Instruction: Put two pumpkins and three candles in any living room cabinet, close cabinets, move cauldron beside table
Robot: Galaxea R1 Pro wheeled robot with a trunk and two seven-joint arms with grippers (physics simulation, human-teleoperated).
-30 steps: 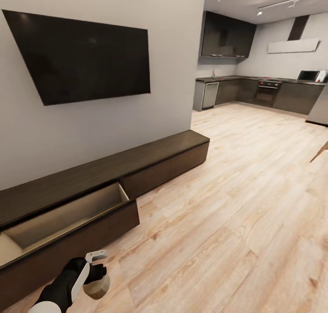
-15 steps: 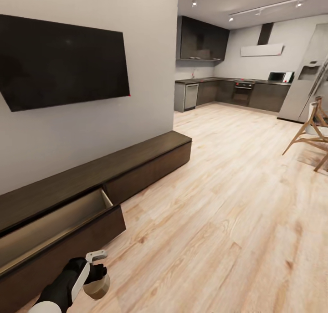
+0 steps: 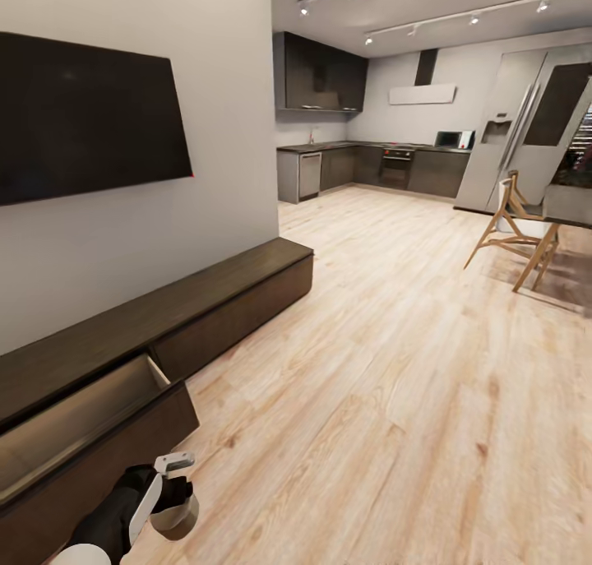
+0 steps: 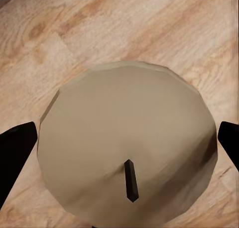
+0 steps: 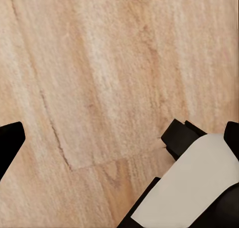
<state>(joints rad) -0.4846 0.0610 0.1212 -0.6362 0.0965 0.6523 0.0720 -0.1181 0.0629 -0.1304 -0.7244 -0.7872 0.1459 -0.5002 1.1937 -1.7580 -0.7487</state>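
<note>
One short beige wax candle with a flat round top and a dark wick sits clenched in the left tool, low at the near left of the head view, held above the pale wood plank floor. In the left wrist view the candle spans nearly the whole gap, one dark fingertip at each side of it, floor planks beneath.

Right tool: two dark fingertips at opposite edges of the right wrist view with bare floor between, so it stands released and grips nothing; a black-and-white arm part crosses the corner.

One long, low, dark brown wooden cabinet runs along the grey wall at left. One drawer at its near end is pulled out, pale interior showing, its front corner jutting over the floor just ahead of the held candle. The farther drawer fronts sit flush.

One black flat screen hangs on the wall above the cabinet.

Floor to the right of the cabinet is wide and open up to the far kitchen units. One light wooden chair stands at mid right, beside a grey table edge, well apart from the cabinet.
</note>
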